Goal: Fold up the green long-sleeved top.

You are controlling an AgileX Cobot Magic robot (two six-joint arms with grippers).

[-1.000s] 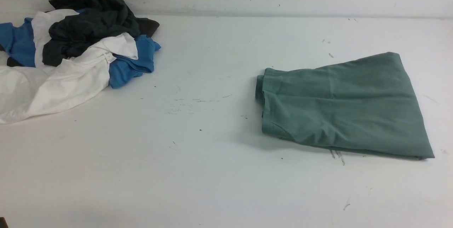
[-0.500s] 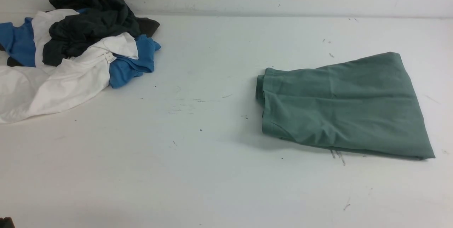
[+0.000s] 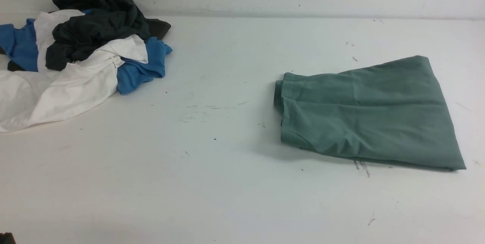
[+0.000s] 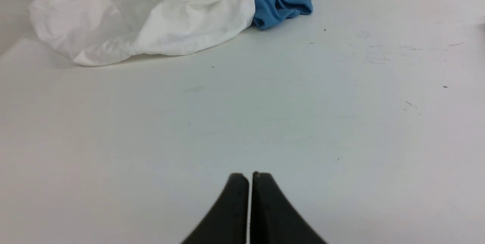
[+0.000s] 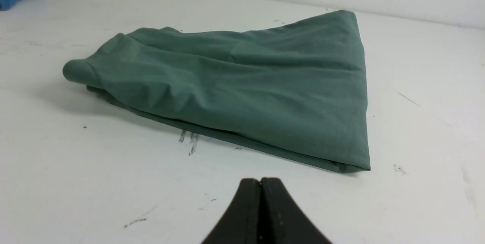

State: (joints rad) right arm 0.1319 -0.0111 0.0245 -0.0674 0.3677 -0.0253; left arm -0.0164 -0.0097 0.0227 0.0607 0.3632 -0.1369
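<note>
Green top (image 3: 365, 113) lies folded on table (image 3: 227, 183), right side, w/ left gripper (image 4: 250, 177) & right gripper (image 5: 261, 181) both pressed together, empty, clear of it.

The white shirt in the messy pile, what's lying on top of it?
A dark grey garment lies over the white shirt, and a blue garment pokes out beside it. How much of the white shirt is buried under them cannot be seen.

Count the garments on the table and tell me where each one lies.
4 visible: the folded green top lies alone on the right; the dark grey garment, blue garment and white garment are heaped together at the far left. That heap may hide more.
</note>
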